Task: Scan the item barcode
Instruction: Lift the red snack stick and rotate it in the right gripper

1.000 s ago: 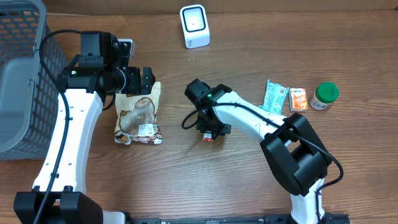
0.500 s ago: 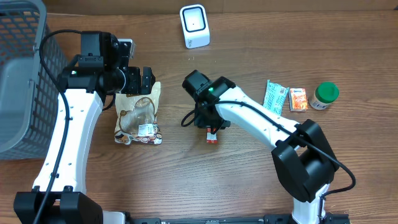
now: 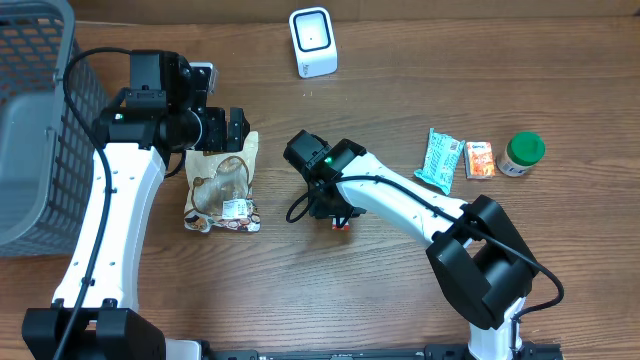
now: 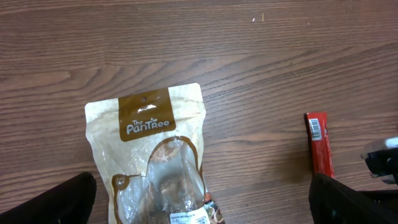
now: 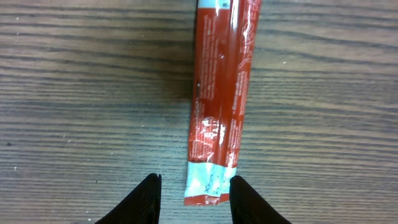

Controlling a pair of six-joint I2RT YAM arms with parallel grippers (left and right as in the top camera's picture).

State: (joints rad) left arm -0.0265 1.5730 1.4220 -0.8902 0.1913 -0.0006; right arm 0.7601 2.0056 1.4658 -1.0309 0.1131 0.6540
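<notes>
"The PanTree" on pouch [image 4: 148,134] hdr; red bar [image 5: 221,93] print & barcode nos. too small to read.

A mock shop checkout on a wooden table [image 3: 400,290]: a white barcode scanner [image 3: 313,41] at the far edge, a grey mesh basket [image 3: 30,130], and packaged groceries, namely 1 snack pouch [image 3: 222,185], teal packet [image 3: 441,158], orange packet [image 3: 480,159] and green-lidded jar [image 3: 520,154].

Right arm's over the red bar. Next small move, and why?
Likely lower slightly and close on the red bar: it lies flat on the table, its end below the right gripper, whose jaws stand apart, not yet pinching it.
</notes>
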